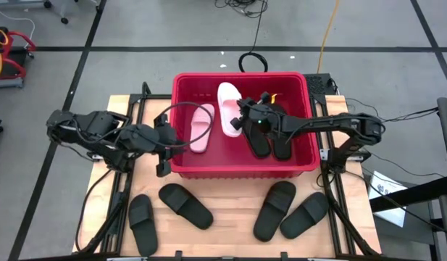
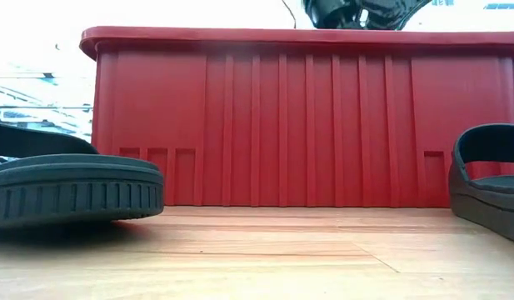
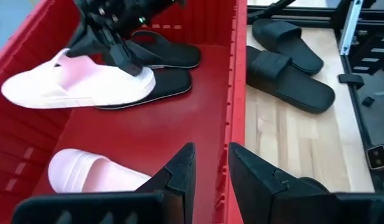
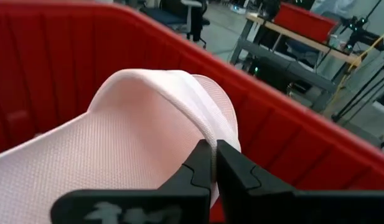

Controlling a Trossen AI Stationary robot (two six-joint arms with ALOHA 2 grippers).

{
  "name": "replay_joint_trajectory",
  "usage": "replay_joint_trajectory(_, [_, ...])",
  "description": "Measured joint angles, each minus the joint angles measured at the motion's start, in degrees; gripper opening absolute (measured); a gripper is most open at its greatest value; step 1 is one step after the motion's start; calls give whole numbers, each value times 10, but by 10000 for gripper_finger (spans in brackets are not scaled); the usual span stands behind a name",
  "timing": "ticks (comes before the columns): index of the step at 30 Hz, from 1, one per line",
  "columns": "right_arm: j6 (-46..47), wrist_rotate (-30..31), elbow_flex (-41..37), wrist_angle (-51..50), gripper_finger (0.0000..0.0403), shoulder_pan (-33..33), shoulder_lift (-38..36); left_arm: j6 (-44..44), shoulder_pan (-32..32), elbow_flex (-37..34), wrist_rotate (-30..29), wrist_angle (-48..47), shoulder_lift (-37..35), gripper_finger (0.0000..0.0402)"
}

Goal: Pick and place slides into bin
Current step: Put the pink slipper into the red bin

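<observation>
Right gripper (image 1: 240,119), inside the bin (image 1: 181,168), fingers pinched tight on the edge of a pale pink slide (image 1: 229,109), seen in the right wrist view as thin pink strap (image 4: 148,137) clamped between the two dark fingertips (image 4: 201,165); slide tilted, one end propped toward the far wall of the bin, other end overlapping a black slide (image 3: 163,84) on the bin floor; second black slide (image 1: 282,138) just beside it, on the right, both lying flat.

Left gripper (image 1: 164,141), at the bin's left wall, fingers (image 3: 179,174) partly apart with nothing between them, straddling the red rim; second pale pink slide (image 1: 201,128) flat on the bin floor just beside this gripper, near the left wall.

Outside the bin, on the near part of the wooden table (image 1: 230,210): two black slides at left (image 1: 142,221) (image 1: 185,205), well apart from two black slides at right (image 1: 274,210) (image 1: 305,215); low view filled by the bin's ribbed near wall (image 2: 306,125), with a black sole (image 2: 69,192) at left and a black strap (image 2: 490,179) at right.
</observation>
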Motion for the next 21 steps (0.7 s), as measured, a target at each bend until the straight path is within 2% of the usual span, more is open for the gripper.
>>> replay_joint_trajectory(12, [41,-2,0,-7,0,3,109,9,27,0,2,0,0,93])
replay_joint_trajectory(21, [66,-3,0,-1,0,7,126,17,27,0,3,0,0,93])
